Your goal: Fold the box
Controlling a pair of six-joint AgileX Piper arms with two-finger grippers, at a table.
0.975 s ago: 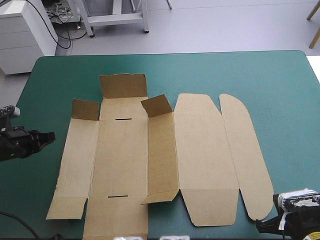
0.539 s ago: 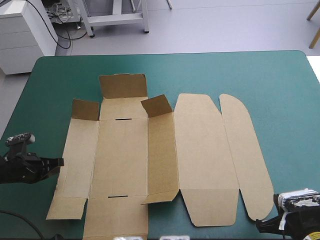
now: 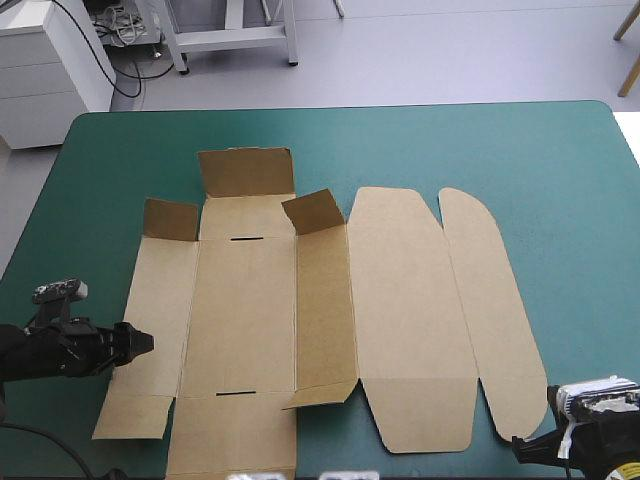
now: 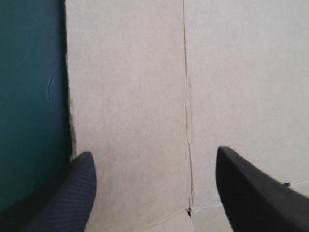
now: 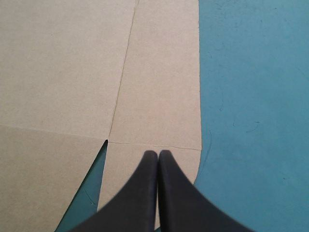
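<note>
The brown box point(image 3: 250, 320) lies flat on the desk point(image 3: 560, 170). The left end effector point(image 3: 140, 342), fingers apart, sits at the box's left edge. The right end effector point(image 5: 158, 155), fingers together, hovers at its near right corner. Risk: a missed edge shoves the unpinned sheet sideways.

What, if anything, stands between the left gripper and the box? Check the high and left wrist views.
Nothing visible does. The left gripper is open at the left side panel of the box. In the left wrist view, only bare brown board shows between its fingers, with a strip of teal-green cover beside them.
</note>
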